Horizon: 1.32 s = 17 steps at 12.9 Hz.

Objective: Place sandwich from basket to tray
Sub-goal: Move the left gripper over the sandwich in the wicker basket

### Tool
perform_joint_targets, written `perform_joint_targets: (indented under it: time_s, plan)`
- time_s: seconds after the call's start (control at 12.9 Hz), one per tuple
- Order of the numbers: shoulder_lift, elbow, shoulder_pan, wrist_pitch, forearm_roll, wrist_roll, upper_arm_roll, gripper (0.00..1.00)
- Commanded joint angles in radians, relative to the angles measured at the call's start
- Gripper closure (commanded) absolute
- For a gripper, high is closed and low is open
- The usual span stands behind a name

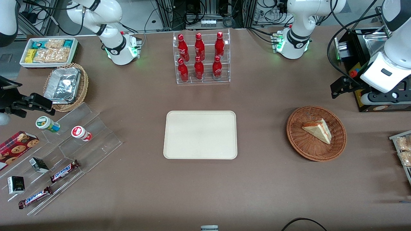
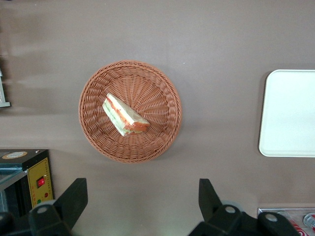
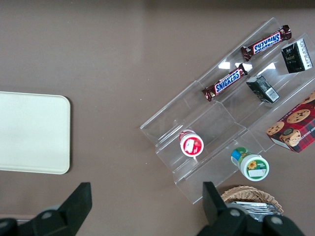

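Item 1. Flat cream-coloured rectangular tray with rounded corners and low rim (image 1: 200, 134): lies bare at mid-table, nearest the front camera among the task's things. Judged the destination, placed centrally so the working arm can reach it.

Item 2. Round shallow basket of reddish-brown woven wicker (image 1: 316, 133): sits at about 3 o'clock from the tray in the front view, well apart from it, toward the working arm's end of the table.

Item 3. Small triangular sandwich wedge of white bread with red and green filling (image 1: 318, 129): lies on its side in the basket, near the middle, filling edge exposed (image 2: 124, 115). Not yet lifted; task judged at its start.

Item 4. Black two-finger gripper of the left arm (image 2: 142, 199): hangs high over the table beside the basket, at about 1 o'clock from it in the front view (image 1: 342, 86), fingers spread wide and holding nothing. Judged ready for descent onto the wedge.

Item 5. Clear acrylic rack of red bottles (image 1: 201, 57): farthest, at 12 o'clock from the tray; uninvolved.
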Motion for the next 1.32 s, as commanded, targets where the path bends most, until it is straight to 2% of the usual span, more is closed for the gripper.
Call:
perform_joint_targets:
  time_s: [0.0, 0.16, 0.39, 0.85, 1.24]
  plan:
    - [0.022, 0.003, 0.003, -0.022, 0.003, -0.013, 0.008, 0.0]
    - [0.026, -0.01, 0.022, -0.024, -0.003, -0.069, 0.019, 0.0]
    - [0.059, -0.065, 0.04, 0.007, -0.004, -0.257, 0.019, 0.0]
    - [0.075, -0.354, 0.045, 0.334, 0.005, -0.624, 0.043, 0.0]
    - [0.157, -0.459, 0.045, 0.53, -0.003, -0.657, 0.12, 0.0]
